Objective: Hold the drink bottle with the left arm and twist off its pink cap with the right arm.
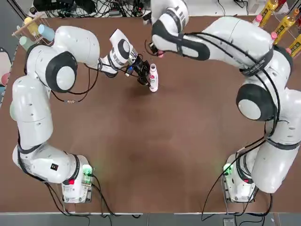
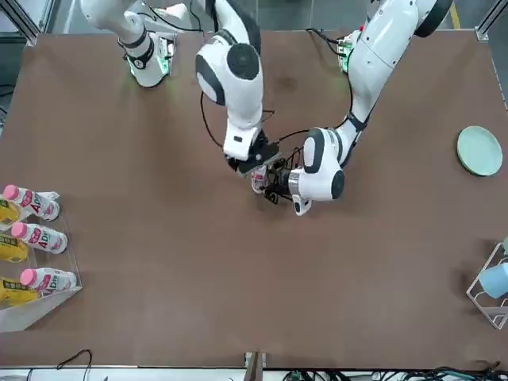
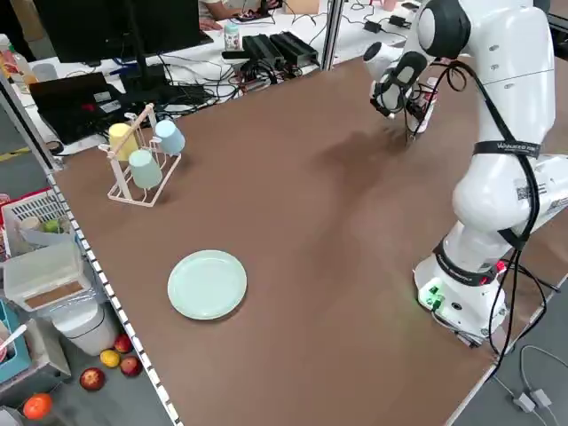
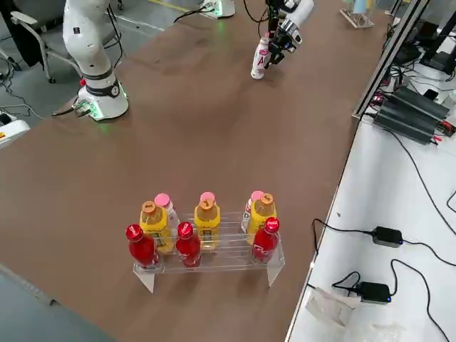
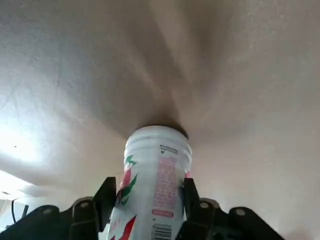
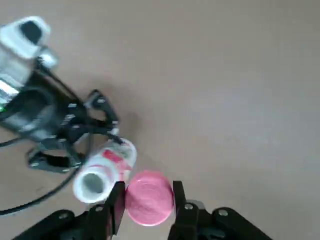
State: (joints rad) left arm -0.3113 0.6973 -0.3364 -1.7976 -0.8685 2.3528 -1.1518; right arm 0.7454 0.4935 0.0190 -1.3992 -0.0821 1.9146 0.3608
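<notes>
The drink bottle (image 1: 153,79), white with a red-and-green label, stands near the table's far middle. My left gripper (image 1: 144,75) is shut on the bottle's body from its left; the left wrist view shows the bottle (image 5: 155,182) squeezed between both fingers (image 5: 104,199). My right gripper (image 1: 158,52) hovers just beyond the bottle, shut on the pink cap (image 6: 148,197). In the right wrist view the bottle's neck (image 6: 90,183) is open and bare, with the cap held apart from it. From the front, the bottle (image 2: 259,179) sits between the two grippers.
A clear rack (image 4: 214,258) of yellow, red and white bottles stands at the far right corner, also visible in the front view as the rack (image 2: 24,309). A cup rack (image 1: 34,28) is at the far left. A green plate (image 2: 479,150) lies on the left side.
</notes>
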